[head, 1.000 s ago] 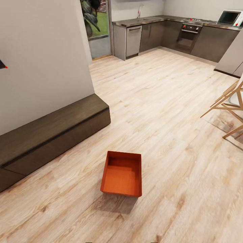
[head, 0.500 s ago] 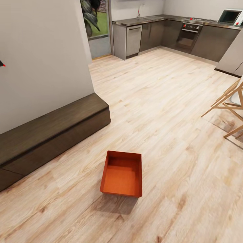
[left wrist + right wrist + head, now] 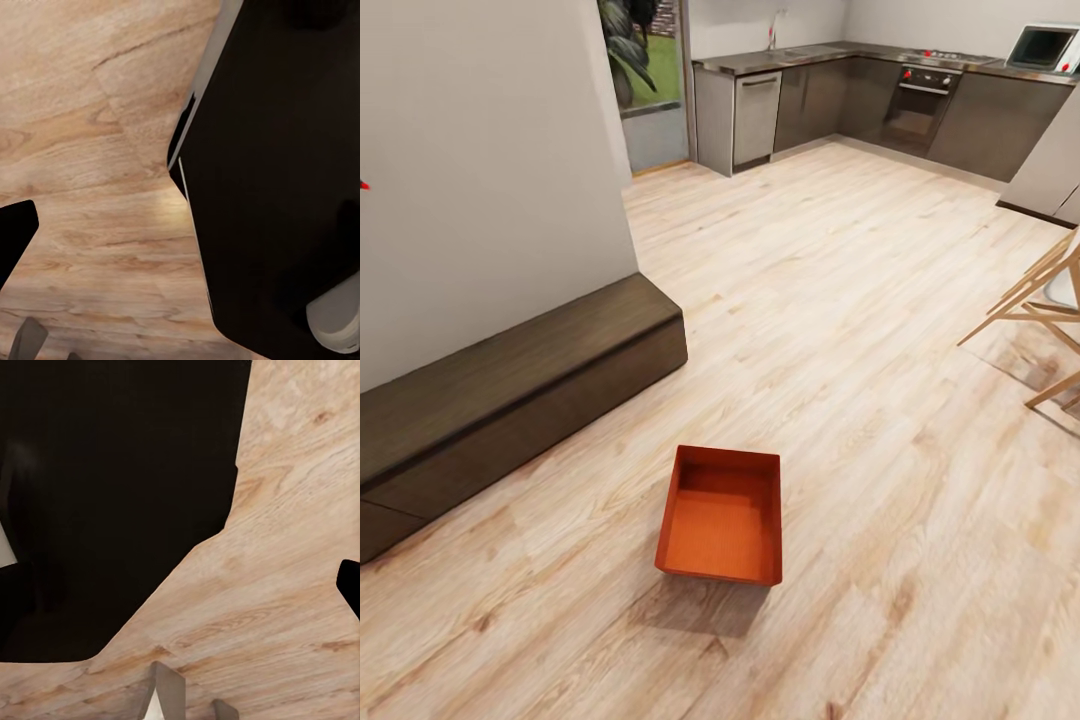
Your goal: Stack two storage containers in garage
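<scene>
Underfoot, the light wood-plank floor [image 3: 840,330] spreads across nearly the whole head view, its boards pale and streaked with darker grain, running toward a kitchen with dark, flat-fronted cabinets [image 3: 960,120] under a grey countertop. A plain beige wall [image 3: 480,170] stands at the left, and along its foot sits a long, low bench [image 3: 520,390] of dark brown wood with a squared end. At the right edge the slanted pale wooden legs of a chair [image 3: 1030,310] cross one another.

One storage container [image 3: 722,515] rests on the planks in the lower middle of the head view, near the bench's end but apart from it. It is an orange-red rectangular bin, lidless, with low straight walls and a flat bottom, and it casts a soft shadow toward the viewer.

Both wrist views look down at the same wood grain past large black parts of the robot's body; whether either gripper's jaws are open or closed cannot be told.

Compared with a second earlier, the whole head view has shifted slightly: the kitchen and chair sit a little differently in frame, while the container keeps its place on the floor.
</scene>
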